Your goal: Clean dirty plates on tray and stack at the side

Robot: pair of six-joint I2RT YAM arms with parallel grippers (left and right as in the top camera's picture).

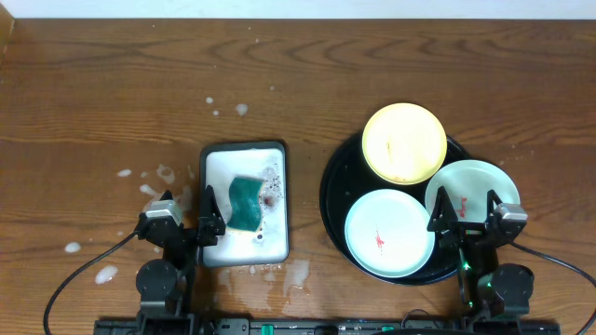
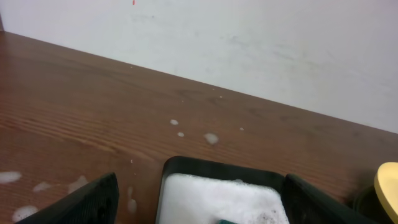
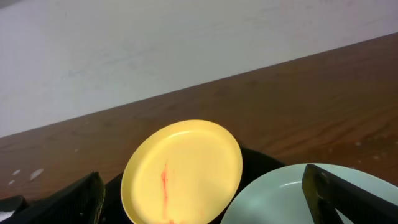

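On the glossy round tray [image 1: 328,194] sit three smooth round plates [image 1: 403,141].

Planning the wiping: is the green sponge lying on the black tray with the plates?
No, the green sponge sits in the small white tray beside it.

Red-smeared yellow plate [image 1: 403,141], glossy black tray [image 1: 329,200], green sponge [image 1: 245,202].

A grained brown wooden table [image 1: 112,84] is seen, a glossy round black tray [image 1: 332,191], and smooth yellow plastic-looking plate [image 1: 403,142].
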